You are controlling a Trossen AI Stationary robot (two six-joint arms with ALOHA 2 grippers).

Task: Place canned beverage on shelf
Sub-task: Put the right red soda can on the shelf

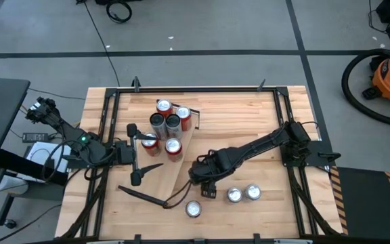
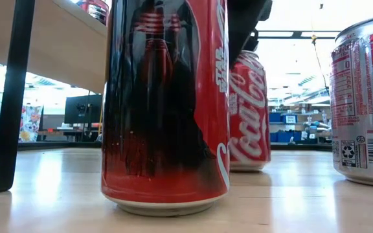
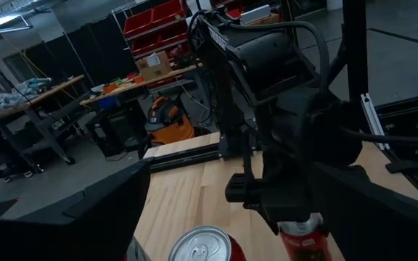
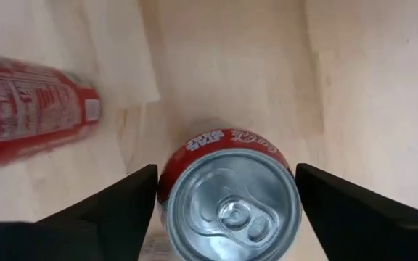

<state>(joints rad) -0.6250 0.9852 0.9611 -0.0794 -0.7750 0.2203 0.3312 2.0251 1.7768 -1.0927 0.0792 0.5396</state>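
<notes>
A red can (image 4: 227,196) is seen standing upright on the wooden table (image 1: 249,129), framed between the right gripper's (image 1: 204,184) fingers (image 4: 107,210), which are spread on either side of it with gaps showing, not clamped. Other cans are grouped on the pale shelf (image 1: 181,146) near the table's middle. The left gripper (image 1: 135,152) is held open beside that shelf. Three more cans (image 1: 234,195) are left on the table nearby.
</notes>
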